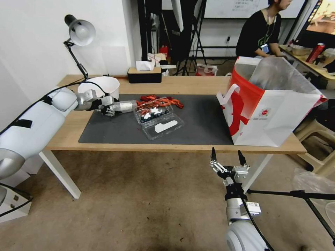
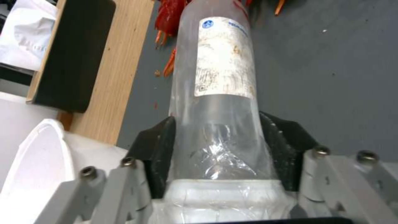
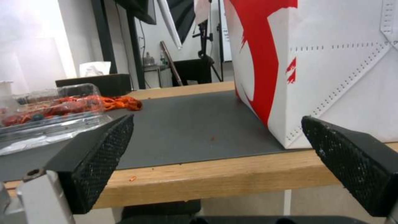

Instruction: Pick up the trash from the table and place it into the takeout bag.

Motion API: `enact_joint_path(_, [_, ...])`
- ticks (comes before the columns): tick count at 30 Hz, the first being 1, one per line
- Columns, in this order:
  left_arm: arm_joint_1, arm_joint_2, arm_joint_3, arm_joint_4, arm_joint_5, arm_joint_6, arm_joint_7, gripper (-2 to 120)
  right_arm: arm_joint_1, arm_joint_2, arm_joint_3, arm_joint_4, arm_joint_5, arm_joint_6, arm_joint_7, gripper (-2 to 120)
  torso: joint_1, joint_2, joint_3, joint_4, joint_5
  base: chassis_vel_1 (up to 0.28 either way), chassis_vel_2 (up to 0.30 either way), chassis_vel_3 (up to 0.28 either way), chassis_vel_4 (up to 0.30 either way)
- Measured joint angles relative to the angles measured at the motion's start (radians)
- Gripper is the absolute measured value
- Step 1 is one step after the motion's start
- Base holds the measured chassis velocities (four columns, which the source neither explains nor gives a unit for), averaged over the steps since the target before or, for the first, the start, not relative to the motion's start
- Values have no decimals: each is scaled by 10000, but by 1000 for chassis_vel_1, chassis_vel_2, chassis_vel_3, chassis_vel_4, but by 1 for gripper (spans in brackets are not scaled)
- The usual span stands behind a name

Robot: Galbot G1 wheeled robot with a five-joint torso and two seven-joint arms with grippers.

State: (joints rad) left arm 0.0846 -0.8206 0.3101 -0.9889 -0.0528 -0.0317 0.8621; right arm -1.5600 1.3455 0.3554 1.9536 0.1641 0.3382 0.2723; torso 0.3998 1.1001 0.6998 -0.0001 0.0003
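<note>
right end effector (image 1: 226, 157): nearest to where i stand, fingers spread wide and holding nothing, waiting just off the front edge of the bench at about table-top height, a little in front of the takeout bag.
takeout bag (image 1: 275, 111): upright at the right end of the bench (image 1: 104, 144), mouth open and foil lining showing; i can't see what is inside from here.
left end effector (image 1: 111, 108): far across the mat (image 1: 199, 125) from the bag, pads clamped on the neck end of the clear bottle (image 1: 125, 105), just above the cap.
bottle: lying level near the mat's left end, body pointing toward the bag; whether it is off the mat i can't tell.
left on the bench: the clear clamshell (image 1: 158, 118) mid-mat, the red scraps (image 1: 160, 101) just behind it, and a white bowl (image 1: 101, 85) off the mat's far left corner.
progress: my guess is roughly midway, as few pieces remain out; the bottle is gripped but has yet to reach the bag.
</note>
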Motion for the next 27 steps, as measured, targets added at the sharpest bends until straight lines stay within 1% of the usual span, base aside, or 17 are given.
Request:
enact_joint_path(1, [-2,-1,5,1,6,-13,0,42,-1,-1,1,0,-5,2,1,100,0,0,0,-1,0,0,0,0,0])
enact_joint_path(3, [-2,0,-2,0,5,-37,0,36,-4,-1,2,8,-12,5,2,100,0,0,0,0,0,0,0,0,0])
enact_joint_path(5, [5,6,-10,-9,0,-61,0,35,-6,-1,2,14,-17,6,3,100,0,0,1,1,-1,0,0,0,0])
enact_joint_path(7, [22,18,-34,-29,-10,-106,0,28,-7,1,2,18,-27,7,3,100,0,0,1,2,-2,0,0,0,0])
enact_joint_path(8, [22,18,-34,-29,-10,-106,0,28,-7,1,2,18,-27,7,3,100,0,0,1,2,-2,0,0,0,0])
enact_joint_path(11, [54,65,-85,-79,-50,-189,6,21,-13,5,2,20,-31,11,9,100,-1,0,1,3,-3,0,0,0,0])
enact_joint_path(12, [54,65,-85,-79,-50,-189,6,21,-13,5,2,20,-31,11,9,100,-1,0,1,3,-3,0,0,0,0])
enact_joint_path(13, [58,88,-108,-100,-63,-209,8,17,-14,5,5,21,-32,12,10,100,0,0,1,3,-3,0,0,0,0])
enact_joint_path(15, [75,124,-168,-148,-70,-251,21,13,-14,6,8,23,-33,12,12,100,2,0,3,2,-6,0,0,0,0])
enact_joint_path(16, [75,124,-168,-148,-70,-251,21,13,-14,6,8,23,-33,12,12,100,2,0,3,2,-6,0,0,0,0])
enact_joint_path(17, [86,146,-215,-191,-76,-271,35,9,-12,8,9,23,-33,12,14,100,3,-2,5,1,-9,0,0,0,0])
enact_joint_path(19, [95,162,-243,-230,-90,-283,41,7,-9,10,8,23,-34,12,14,100,4,-3,5,0,-8,0,0,0,0])
enact_joint_path(20, [112,190,-289,-329,-156,-304,56,3,-5,13,9,23,-36,12,14,100,6,-4,6,-3,-12,0,0,0,0])
enact_joint_path(24, [160,257,-420,-632,-350,-341,60,1,6,23,-1,22,-45,13,14,100,6,-3,6,-4,-3,0,0,0,0])
enact_joint_path(27, [221,322,-553,-1033,-629,-350,59,1,30,25,-8,8,-50,9,14,100,6,-3,5,1,-4,0,0,0,0])
